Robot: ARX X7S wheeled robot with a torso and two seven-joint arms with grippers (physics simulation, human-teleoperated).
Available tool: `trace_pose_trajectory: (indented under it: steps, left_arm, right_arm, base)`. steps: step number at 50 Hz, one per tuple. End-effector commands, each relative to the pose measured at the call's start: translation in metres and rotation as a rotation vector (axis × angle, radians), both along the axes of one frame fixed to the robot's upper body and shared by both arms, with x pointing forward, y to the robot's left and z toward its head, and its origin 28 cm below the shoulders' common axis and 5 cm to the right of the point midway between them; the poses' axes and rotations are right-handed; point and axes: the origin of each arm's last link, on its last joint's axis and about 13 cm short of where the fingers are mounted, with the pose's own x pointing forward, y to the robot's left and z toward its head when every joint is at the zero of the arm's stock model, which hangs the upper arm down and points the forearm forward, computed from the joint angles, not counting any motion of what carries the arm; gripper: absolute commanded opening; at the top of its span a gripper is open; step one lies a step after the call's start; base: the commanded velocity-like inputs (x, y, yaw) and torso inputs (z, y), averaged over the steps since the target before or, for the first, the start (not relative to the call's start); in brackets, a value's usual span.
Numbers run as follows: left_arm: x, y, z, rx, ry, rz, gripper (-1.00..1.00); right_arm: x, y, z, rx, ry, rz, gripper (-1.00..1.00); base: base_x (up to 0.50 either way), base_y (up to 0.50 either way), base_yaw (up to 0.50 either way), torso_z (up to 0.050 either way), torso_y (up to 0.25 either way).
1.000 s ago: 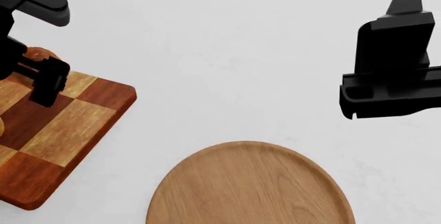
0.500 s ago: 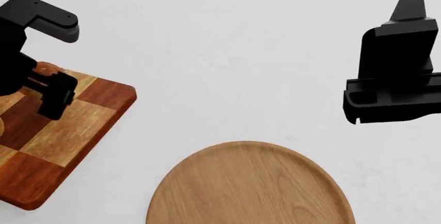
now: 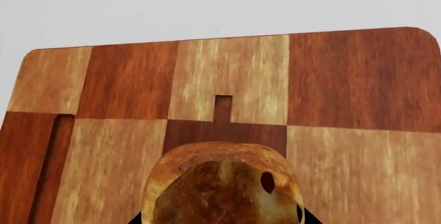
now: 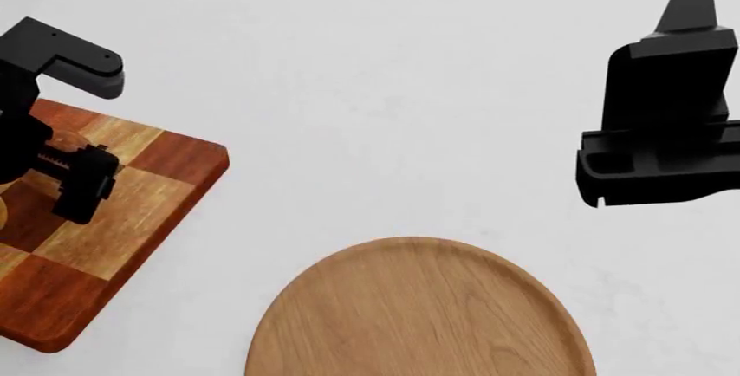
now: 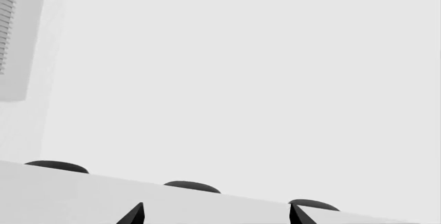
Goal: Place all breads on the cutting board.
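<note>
Bread [image 3: 224, 185], a golden-brown crusty roll, sits gripped between the tips of the left gripper [image 3: 220, 216], over the cutting board [image 3: 344, 115]; whether it touches the wood cannot be told. From the head view the left gripper [image 4: 69, 181] hangs above the checkered cutting board [image 4: 127, 211], which lies at the table's [image 4: 405, 90] left side. Just beside the board lies a round wooden plate [image 4: 422, 315]. The right gripper [image 5: 215, 216] hovers well apart over bare white table, its two tips spread and holding nothing.
</note>
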Motion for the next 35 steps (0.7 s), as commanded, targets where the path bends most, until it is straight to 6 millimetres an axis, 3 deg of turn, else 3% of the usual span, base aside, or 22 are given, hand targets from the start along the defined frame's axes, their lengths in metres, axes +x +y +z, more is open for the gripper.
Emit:
trace_pose_trajectory:
  steps: [1,6,7,17,30,32,34,35]
  left_arm:
    - [0.001,-0.008,-0.012,-0.036,0.026,-0.01,-1.0]
    - [0.0,-0.006,-0.011,-0.034,0.024,-0.006,-1.0]
    - [0.0,-0.006,-0.01,-0.025,0.024,-0.01,1.0]
    - [0.002,-0.003,0.01,0.023,-0.036,-0.013,1.0]
    - [0.001,-0.004,0.067,-0.005,-0.233,-0.055,1.0]
    - [-0.001,-0.005,0.069,-0.006,-0.24,-0.06,1.0]
    - [-0.015,0.001,0.054,-0.068,-0.188,-0.006,1.0]
    - [-0.021,-0.007,0.061,-0.085,-0.236,-0.042,1.0]
  right_arm:
    - [0.0,0.001,0.003,0.009,-0.026,0.033,1.0]
    - [0.001,0.0,0.002,0.011,-0.025,0.034,1.0]
    - [0.001,0.0,0.001,0.011,-0.025,0.034,1.0]
    - [0.0,0.0,0.003,0.009,-0.029,0.035,1.0]
    - [-0.003,0.0,0.007,0.005,-0.04,0.037,1.0]
    - [-0.003,-0.001,0.007,0.005,-0.04,0.037,1.0]
    - [-0.004,-0.001,0.006,0.009,-0.041,0.036,1.0]
    - [-0.004,-0.001,0.005,0.009,-0.041,0.037,1.0]
  base:
    - [0.0,0.0,0.0,0.0,0.0]
    - [0.0,0.0,0.0,0.0,0.0]
    - [0.01,0.0,0.0,0.0,0.0]
    - [0.0,0.0,0.0,0.0,0.0]
    - [0.0,0.0,0.0,0.0,0.0]
    - [0.0,0.0,0.0,0.0,0.0]
    - [0.0,0.0,0.0,0.0,0.0]
    - [0.0,0.0,0.0,0.0,0.0]
